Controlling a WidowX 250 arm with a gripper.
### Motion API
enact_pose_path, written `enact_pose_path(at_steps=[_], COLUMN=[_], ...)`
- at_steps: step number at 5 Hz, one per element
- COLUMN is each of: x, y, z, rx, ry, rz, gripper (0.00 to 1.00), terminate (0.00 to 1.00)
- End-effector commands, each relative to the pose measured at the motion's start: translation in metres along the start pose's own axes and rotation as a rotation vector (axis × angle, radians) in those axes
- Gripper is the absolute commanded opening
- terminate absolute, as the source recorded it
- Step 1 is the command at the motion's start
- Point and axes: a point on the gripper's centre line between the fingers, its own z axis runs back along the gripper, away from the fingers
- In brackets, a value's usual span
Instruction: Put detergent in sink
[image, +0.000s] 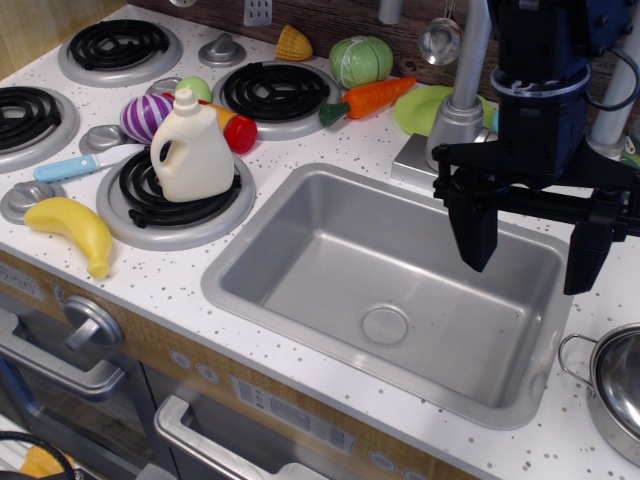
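The detergent (193, 152) is a cream-white jug with a side handle and white cap. It stands upright on the front burner (172, 198) left of the sink. The sink (300, 270) is a silver-grey basin with a round drain (385, 325) and holds nothing. My gripper (530, 262) hangs over the right part of the sink, far to the right of the detergent. Its two black fingers (477, 232) are spread wide apart and hold nothing.
A banana (75, 230) lies at the front left. A purple toy, a red-and-yellow bottle (232, 128), a carrot (372, 98), a green cabbage (360, 60) and a green plate sit behind. The faucet (462, 95) stands behind the sink. A steel pot (615, 385) sits at the right edge.
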Motion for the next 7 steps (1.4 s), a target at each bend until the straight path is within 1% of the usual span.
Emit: enact_pose_path(at_steps=[1, 2, 3, 4, 5, 6, 7], x=[0.0, -0.001, 0.002, 0.007, 0.021, 0.027, 0.033], y=[0.0, 0.012, 0.04, 0.067, 0.104, 0.13, 0.158], z=[0.0, 0.001, 0.017, 0.042, 0.079, 0.102, 0.117], rx=[0.0, 0.084, 0.115, 0.108, 0.119, 0.185, 0.177], ry=[0.0, -0.009, 0.031, 0.095, 0.189, 0.214, 0.241], rz=[0.0, -0.071, -0.164, -0.218, -0.327, -0.407, -0.477], gripper=[1.0, 1.0, 1.0, 1.0, 1.0, 1.0, 1.0], terminate=[0.0, 0.0, 0.0, 0.0, 0.0, 0.0, 0.0])
